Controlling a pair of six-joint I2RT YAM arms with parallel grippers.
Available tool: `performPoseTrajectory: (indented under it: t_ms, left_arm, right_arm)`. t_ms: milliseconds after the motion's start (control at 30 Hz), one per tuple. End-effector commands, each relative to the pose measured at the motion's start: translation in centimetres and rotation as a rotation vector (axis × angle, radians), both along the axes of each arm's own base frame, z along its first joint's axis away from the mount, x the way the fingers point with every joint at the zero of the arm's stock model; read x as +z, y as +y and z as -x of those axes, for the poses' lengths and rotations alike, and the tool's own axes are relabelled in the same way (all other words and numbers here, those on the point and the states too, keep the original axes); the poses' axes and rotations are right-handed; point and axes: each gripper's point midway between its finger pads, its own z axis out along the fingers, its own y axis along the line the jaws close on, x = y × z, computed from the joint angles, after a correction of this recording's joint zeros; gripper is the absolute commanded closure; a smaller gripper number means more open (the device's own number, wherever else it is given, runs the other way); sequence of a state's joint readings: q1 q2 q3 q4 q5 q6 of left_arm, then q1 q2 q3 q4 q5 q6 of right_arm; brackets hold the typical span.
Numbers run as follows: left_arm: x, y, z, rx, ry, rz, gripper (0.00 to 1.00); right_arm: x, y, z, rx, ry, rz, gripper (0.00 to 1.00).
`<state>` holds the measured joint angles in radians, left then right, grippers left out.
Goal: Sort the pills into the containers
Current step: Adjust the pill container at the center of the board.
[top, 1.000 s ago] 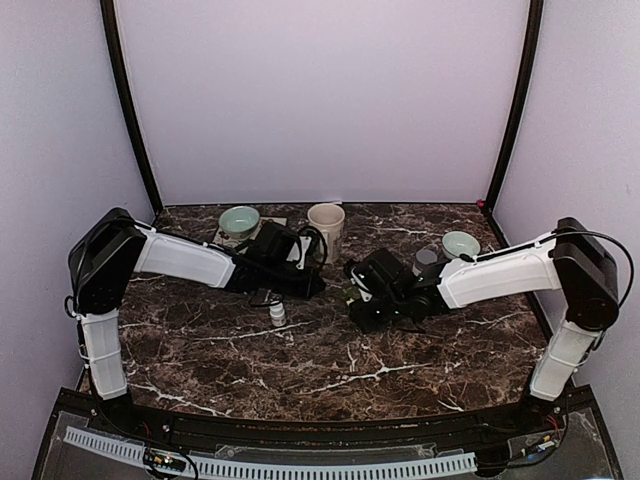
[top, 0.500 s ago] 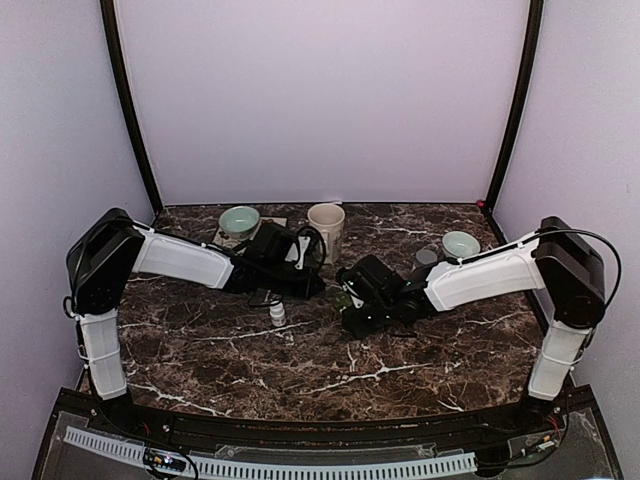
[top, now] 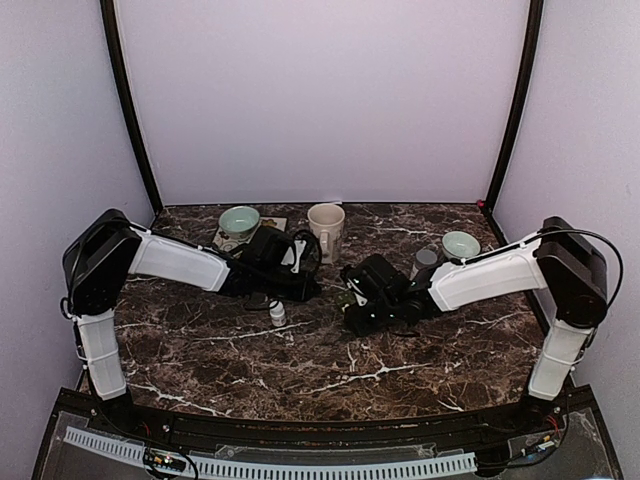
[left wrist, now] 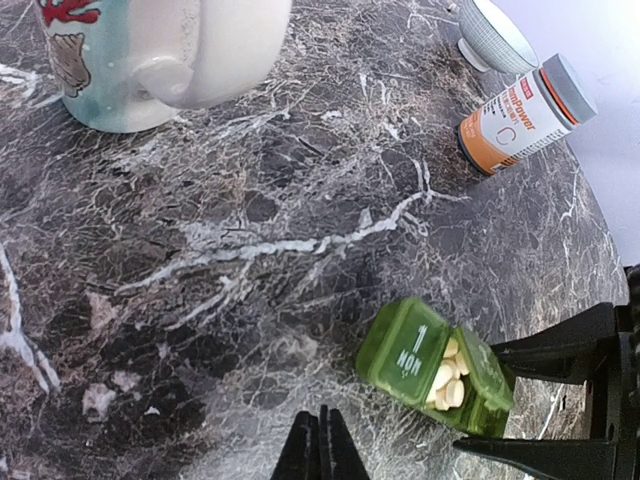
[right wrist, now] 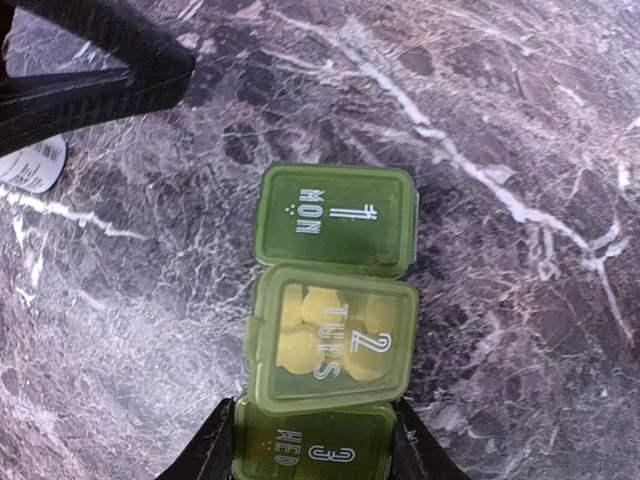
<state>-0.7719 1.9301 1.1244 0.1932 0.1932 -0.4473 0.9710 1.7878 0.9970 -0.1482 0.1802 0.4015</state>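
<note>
The pill box [right wrist: 330, 330] is near the middle of the table [top: 300, 370], between the two wrists, with lids marked MON, TUES and WED. Yellow pills [right wrist: 320, 335] show through the TUES lid; whether the box rests on the table or hangs just above it I cannot tell. The right jaws grasp it by the WED end only, one finger on each long side. The left jaws are clenched on nothing and point at the MON end from close by, not touching. With so short a hold, the free end could sag or swing, and a lid that is not latched might let pills out. A nudge from the clenched left jaws could twist the box in the grip. The small bottle [top: 277, 316] stands just under the left arm [top: 190, 262] and could be knocked over if that arm drops or sweeps. Both arms reach inward, low and nearly level, wrists facing each other, the right arm [top: 490, 272] coming from the right edge; the mug [left wrist: 150, 50] stands behind them
</note>
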Motion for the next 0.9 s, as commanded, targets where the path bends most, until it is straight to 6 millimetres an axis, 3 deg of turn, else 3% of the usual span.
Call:
performPoseTrajectory:
  t_ms: [0,133,333,433,633,867]
  left_arm:
    - [2.9,0.4,-0.6,0.022,-0.046,0.047,1.00]
    - [2.9,0.6,-0.7,0.027,-0.048,0.041,1.00]
    - [2.9,0.8,-0.8,0.028,-0.047,0.038,1.00]
    - [2.8,0.5,-0.9,0.025,-0.041,0.046,1.00]
    - [2.7,0.6,-0.8,0.025,-0.038,0.042,1.00]
    - [2.7,0.6,-0.8,0.024,-0.041,0.038,1.00]
  right_arm:
    - [2.0,3.9,0.4,0.065,-0.049,-0.040,0.70]
    - [1.5,5.2,1.4,0.102,-0.043,-0.010,0.70]
    - [2.4,1.3,-0.6,0.013,-0.070,-0.022,0.70]
    - [2.4,2.2,-0.2,0.043,-0.055,-0.022,0.70]
    - [0.7,4.9,1.6,0.109,-0.015,-0.017,0.70]
    - [0.9,3.5,0.5,0.056,-0.014,-0.041,0.69]
